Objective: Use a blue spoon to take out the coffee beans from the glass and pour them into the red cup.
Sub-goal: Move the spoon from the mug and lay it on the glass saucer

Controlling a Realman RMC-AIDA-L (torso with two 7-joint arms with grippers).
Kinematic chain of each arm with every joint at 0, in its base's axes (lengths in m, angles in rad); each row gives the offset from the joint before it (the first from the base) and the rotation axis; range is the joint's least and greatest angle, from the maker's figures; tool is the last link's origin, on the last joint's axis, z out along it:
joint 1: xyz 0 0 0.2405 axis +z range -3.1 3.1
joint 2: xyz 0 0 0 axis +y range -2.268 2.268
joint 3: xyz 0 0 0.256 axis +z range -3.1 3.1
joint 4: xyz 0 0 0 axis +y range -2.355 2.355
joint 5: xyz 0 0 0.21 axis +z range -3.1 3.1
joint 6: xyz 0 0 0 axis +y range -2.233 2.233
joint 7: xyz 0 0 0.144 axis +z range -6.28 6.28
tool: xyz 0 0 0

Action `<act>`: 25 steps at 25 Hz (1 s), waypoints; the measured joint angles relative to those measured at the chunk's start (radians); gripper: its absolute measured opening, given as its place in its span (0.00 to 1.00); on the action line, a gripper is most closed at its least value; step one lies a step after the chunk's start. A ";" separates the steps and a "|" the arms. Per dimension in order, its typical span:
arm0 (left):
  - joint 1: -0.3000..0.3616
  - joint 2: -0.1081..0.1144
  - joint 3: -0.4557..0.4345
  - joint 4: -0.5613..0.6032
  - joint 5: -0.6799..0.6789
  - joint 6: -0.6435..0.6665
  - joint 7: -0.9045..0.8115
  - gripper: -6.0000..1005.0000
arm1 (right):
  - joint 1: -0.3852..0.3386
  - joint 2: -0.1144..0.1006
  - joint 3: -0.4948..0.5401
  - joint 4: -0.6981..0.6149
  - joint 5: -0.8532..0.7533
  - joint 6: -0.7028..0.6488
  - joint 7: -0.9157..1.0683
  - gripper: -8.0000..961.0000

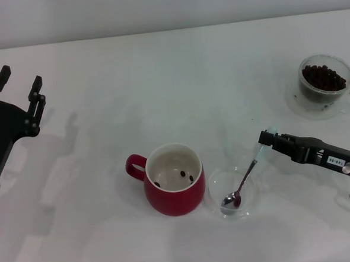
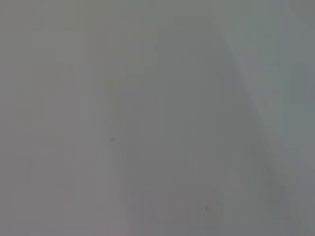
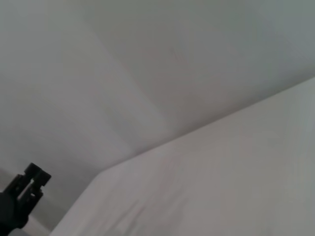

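The left wrist view shows only a plain grey surface (image 2: 74,118), with a soft, darker shadow (image 2: 197,147) running down the middle and right

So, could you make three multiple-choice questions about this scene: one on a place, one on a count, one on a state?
1. Where does the metal bowl of the pale-blue-handled spoon lie?
A. in the glossy red mug
B. in the flat clear glass saucer
C. in the small clear glass of beans

2. How many dark coffee beans show inside the red mug?
A. none
B. over ten
C. three

3. What is the right end effector doing?
A. gripping the spoon's handle
B. hanging open over the mug
C. parked at the table's left edge

Answers: 1 B, the bowl rests in the saucer; 2 C, three dark spots on the cream inside; 3 A, shut on the handle; the left end effector idles open, far left.
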 joint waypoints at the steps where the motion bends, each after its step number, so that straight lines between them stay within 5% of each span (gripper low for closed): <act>1: 0.000 0.000 0.000 0.000 0.000 0.000 0.000 0.51 | 0.001 0.000 -0.001 0.000 -0.002 -0.002 0.002 0.17; 25: -0.006 0.000 0.000 0.000 0.000 0.002 0.000 0.50 | 0.011 -0.003 -0.008 -0.010 -0.005 -0.007 0.014 0.26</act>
